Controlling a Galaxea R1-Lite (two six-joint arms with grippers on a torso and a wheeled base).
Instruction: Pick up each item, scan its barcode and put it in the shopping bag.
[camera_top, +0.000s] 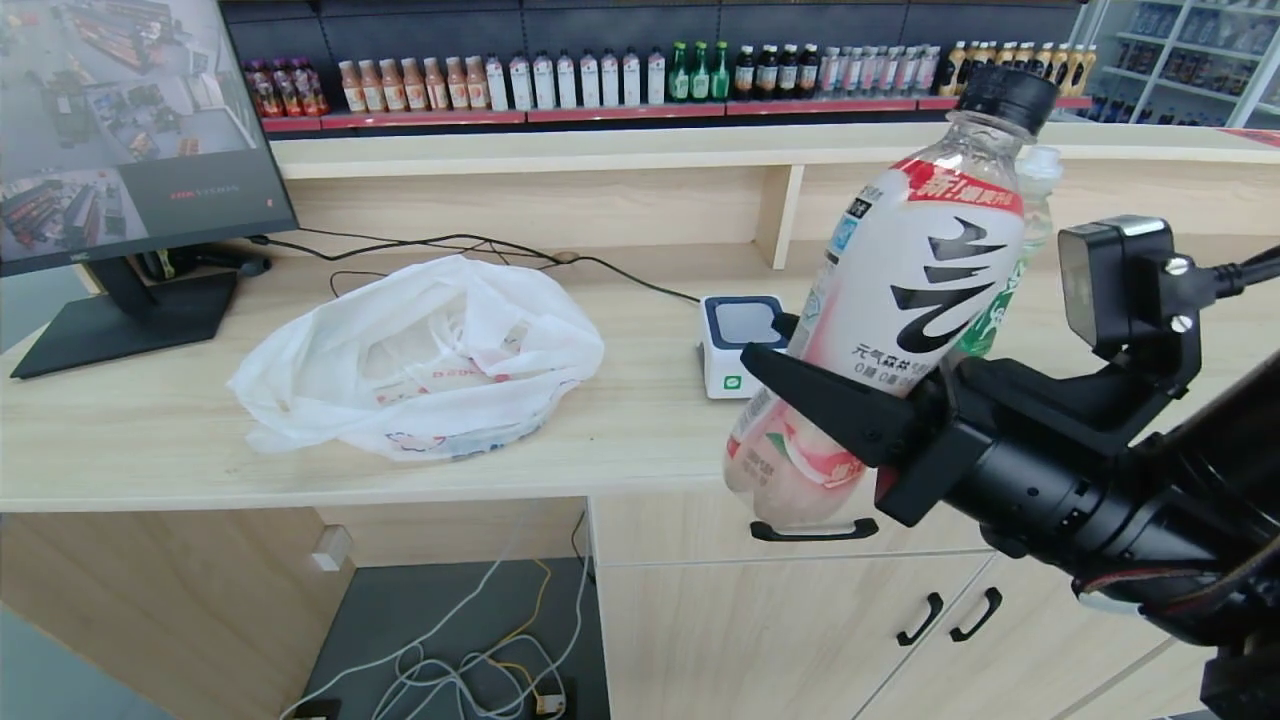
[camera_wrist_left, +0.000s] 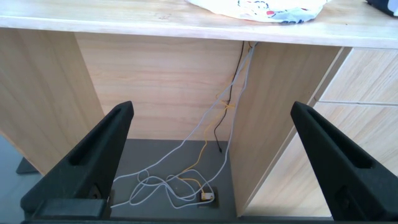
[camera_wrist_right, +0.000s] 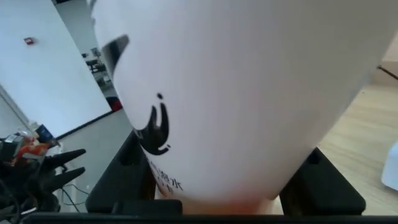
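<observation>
Head view gives me the right pincer (camera_top: 790, 352) clamped across the lower half of the peach-label bottle (camera_top: 920, 260), one black finger over the front of the label and the other behind it. The bottle leans, its black cap up and away from me, its base hanging past the counter's (camera_top: 150, 430) front edge above a drawer handle (camera_top: 812, 530). Just behind it stands a second bottle (camera_top: 1036, 175) with a white cap and green label. The small white scanner (camera_top: 738, 345) sits on the counter just beside the held bottle, toward my left. Bare wood lies between the scanner and the white shopping bag (camera_top: 420, 360), which slumps near the front edge. A monitor (camera_top: 120, 120) stands at the far left. My left pincer (camera_wrist_left: 211, 109) is spread wide and holds nothing, below the counter lip, facing the open bay with loose cables (camera_wrist_left: 180, 180) on the floor.
</observation>
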